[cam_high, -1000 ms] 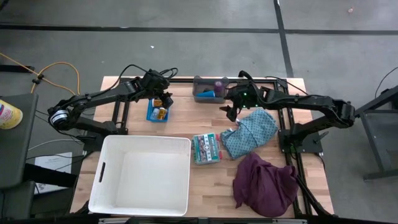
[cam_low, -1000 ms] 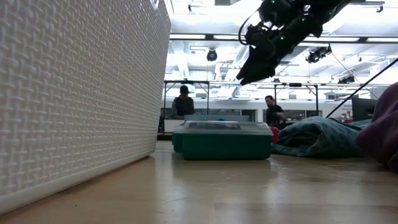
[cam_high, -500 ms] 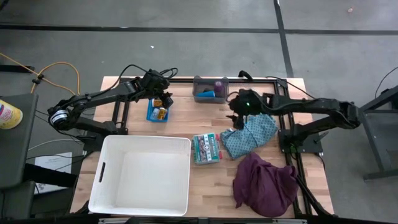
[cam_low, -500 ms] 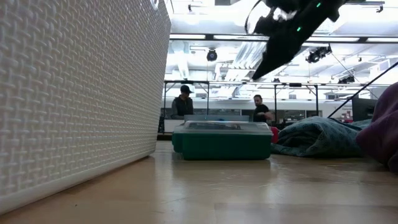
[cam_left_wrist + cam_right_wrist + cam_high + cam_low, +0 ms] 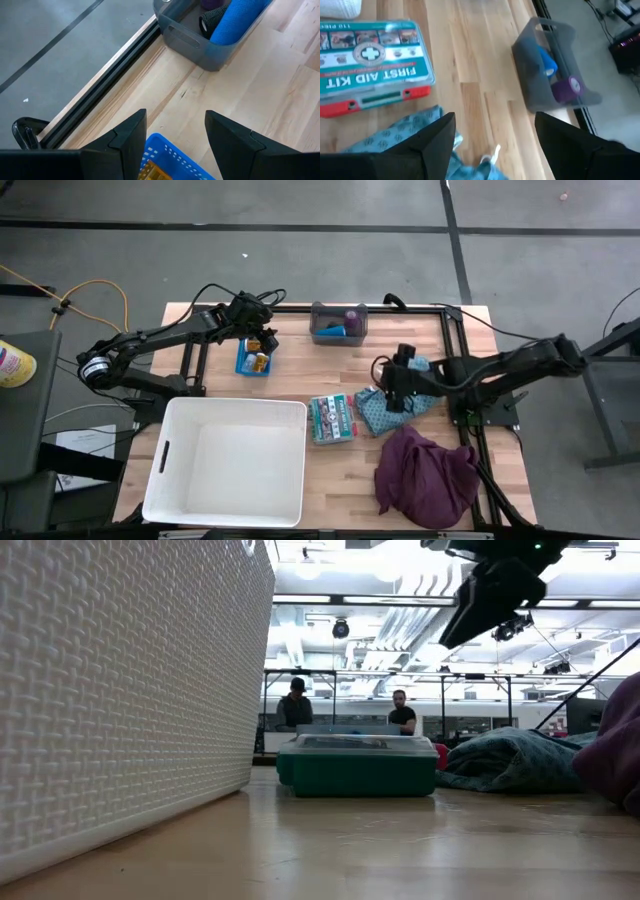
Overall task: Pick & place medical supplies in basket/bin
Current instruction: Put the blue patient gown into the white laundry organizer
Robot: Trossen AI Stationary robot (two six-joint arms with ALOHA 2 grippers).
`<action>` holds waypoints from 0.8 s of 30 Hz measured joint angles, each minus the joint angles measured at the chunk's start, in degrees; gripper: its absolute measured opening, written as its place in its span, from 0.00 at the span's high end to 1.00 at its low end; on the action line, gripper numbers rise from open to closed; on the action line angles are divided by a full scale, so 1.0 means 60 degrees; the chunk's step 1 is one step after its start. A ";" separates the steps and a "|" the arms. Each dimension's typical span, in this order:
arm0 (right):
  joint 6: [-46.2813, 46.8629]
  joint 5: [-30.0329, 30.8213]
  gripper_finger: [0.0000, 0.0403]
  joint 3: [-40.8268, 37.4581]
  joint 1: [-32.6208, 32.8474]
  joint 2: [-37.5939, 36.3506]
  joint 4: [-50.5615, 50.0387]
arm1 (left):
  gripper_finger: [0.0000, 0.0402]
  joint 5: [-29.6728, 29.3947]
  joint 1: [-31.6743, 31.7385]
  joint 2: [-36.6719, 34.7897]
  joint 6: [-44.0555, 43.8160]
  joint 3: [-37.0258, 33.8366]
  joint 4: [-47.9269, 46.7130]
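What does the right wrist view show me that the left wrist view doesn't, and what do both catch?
Only the right wrist view shows the teal first aid kit box and the teal patterned cloth under the open right gripper. Only the left wrist view shows the blue mesh basket below the open left gripper. Both show the grey plastic bin holding the small blue roll.

Bare wood btwn grey bin (image 5: 338,323) & first-aid kit (image 5: 333,419).
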 joint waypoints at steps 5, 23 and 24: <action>0.0886 0.0292 0.35 0.0000 0.0635 0.0080 -0.0726 | 0.52 0.0000 0.0000 0.0000 0.0000 0.0000 0.0002; 0.2230 0.0126 0.35 -0.0004 0.2951 0.2268 -0.0546 | 0.52 0.0000 0.0000 0.0000 0.0000 0.0000 0.0036; 0.2230 0.0126 0.35 0.0000 0.3122 0.2382 -0.0462 | 0.52 0.0000 0.0000 0.0000 0.0000 0.0000 0.0036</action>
